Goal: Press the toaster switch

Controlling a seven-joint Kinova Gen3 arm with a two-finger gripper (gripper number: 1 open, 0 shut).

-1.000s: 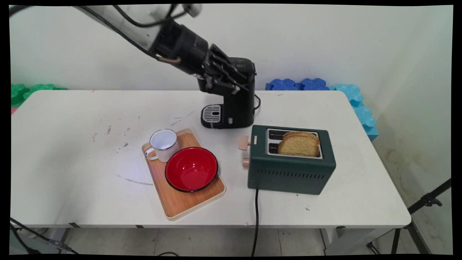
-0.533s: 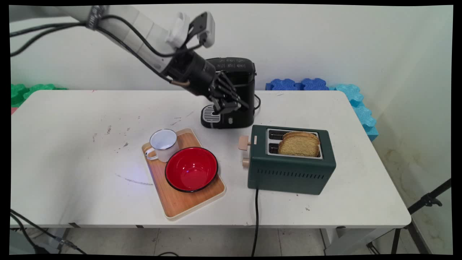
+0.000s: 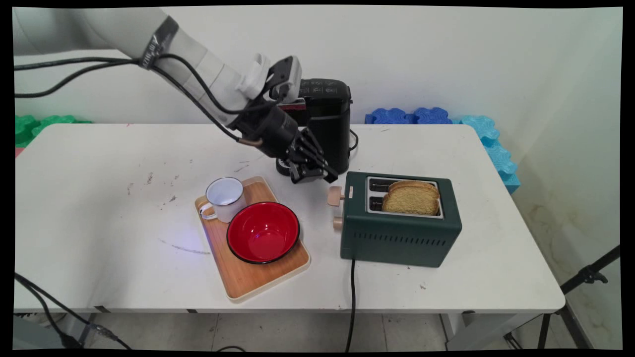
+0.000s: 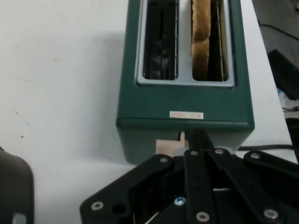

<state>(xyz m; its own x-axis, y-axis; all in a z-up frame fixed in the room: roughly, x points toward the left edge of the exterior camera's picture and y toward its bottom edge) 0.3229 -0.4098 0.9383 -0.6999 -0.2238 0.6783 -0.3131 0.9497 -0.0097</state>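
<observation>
My pincer (image 3: 320,176) has come down from in front of the coffee machine (image 3: 322,124) and now hangs just beside the green toaster's (image 3: 399,233) wooden lever (image 3: 335,196). Its fingers look closed together, holding nothing. Bread (image 4: 202,37) sits in one slot; the toaster stands on the counter (image 3: 99,198).

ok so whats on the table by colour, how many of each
green: 1, the toaster
black: 1, the coffee machine
red: 1, the bowl
white: 1, the mug
wood: 1, the tray
golden brown: 1, the bread in the toaster
total: 6
</observation>
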